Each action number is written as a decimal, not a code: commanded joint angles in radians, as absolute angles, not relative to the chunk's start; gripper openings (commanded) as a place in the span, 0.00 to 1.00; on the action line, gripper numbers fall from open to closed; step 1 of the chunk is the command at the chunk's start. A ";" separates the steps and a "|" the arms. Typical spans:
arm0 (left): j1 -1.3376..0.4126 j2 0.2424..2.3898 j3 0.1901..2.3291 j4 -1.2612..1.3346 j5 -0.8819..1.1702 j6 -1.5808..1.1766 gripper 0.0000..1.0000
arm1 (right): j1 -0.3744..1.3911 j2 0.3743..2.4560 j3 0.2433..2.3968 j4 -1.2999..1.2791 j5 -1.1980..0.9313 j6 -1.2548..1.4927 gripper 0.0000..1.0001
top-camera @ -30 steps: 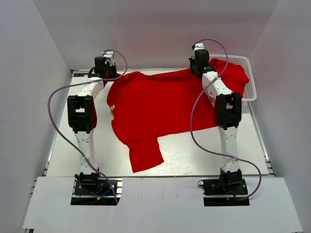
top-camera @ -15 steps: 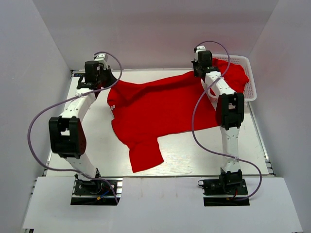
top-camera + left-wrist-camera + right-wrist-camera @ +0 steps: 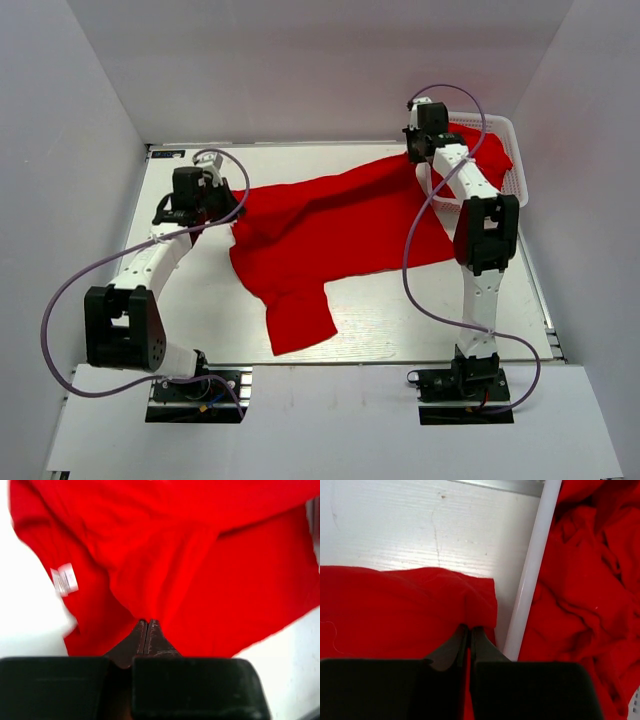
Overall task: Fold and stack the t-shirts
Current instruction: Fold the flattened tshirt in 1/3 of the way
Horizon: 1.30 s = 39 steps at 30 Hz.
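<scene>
A red t-shirt (image 3: pixel 320 225) lies stretched across the table, one sleeve (image 3: pixel 300 320) pointing to the near edge. My left gripper (image 3: pixel 228 205) is shut on its left edge; in the left wrist view the closed fingertips (image 3: pixel 146 625) pinch red cloth, a white label (image 3: pixel 65 579) to their left. My right gripper (image 3: pixel 420 155) is shut on the shirt's far right corner; in the right wrist view the cloth (image 3: pixel 405 610) bunches at the closed tips (image 3: pixel 469 629). More red t-shirts (image 3: pixel 485 155) fill the white basket (image 3: pixel 520 195).
The basket's white rim (image 3: pixel 532 575) runs just right of my right gripper. White walls close in the table on the left, back and right. Purple cables loop off both arms.
My left gripper has pulled its shirt edge toward the near side. My right gripper has moved right toward the basket. The shirt is now stretched between them.
</scene>
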<state>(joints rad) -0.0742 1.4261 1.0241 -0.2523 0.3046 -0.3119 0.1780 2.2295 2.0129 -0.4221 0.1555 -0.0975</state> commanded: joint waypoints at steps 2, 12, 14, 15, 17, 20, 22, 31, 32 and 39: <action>-0.087 1.350 0.959 -0.267 0.354 -0.337 0.00 | 0.170 2.149 1.944 -0.482 0.160 -0.107 0.00; -0.107 1.342 0.861 -0.295 0.396 -0.347 0.00 | 0.169 2.166 1.884 -0.514 0.218 -0.078 0.00; -0.107 1.355 0.861 -0.316 0.426 -0.347 0.00 | 0.172 2.171 1.885 -0.517 0.232 -0.077 0.08; -0.107 1.365 0.851 -0.316 0.437 -0.347 0.00 | 0.170 2.171 1.882 -0.523 0.232 -0.081 0.18; -0.117 1.376 0.851 -0.363 0.448 -0.337 0.16 | 0.172 2.169 1.876 -0.528 0.235 -0.084 0.29; -0.117 1.376 0.864 -0.426 0.457 -0.308 0.44 | 0.173 2.158 1.870 -0.531 0.235 -0.086 0.40; -0.126 1.367 0.903 -0.462 0.430 -0.308 0.66 | 0.175 2.151 1.873 -0.528 0.230 -0.089 0.47; -0.126 1.388 1.017 -0.462 0.357 -0.299 1.00 | 0.179 2.126 1.882 -0.517 0.150 -0.109 0.90; -0.126 1.429 1.049 -0.451 0.357 -0.299 1.00 | 0.181 2.123 1.882 -0.514 0.137 -0.118 0.90; -0.126 1.705 1.254 -0.323 0.357 -0.344 1.00 | 0.195 2.147 1.902 -0.493 -0.069 -0.132 0.90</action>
<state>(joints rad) -0.1219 1.6241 1.1858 -0.4030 0.3649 -0.3241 0.1848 2.1857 1.8790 -0.5228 0.0608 -0.1127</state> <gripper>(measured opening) 0.997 0.904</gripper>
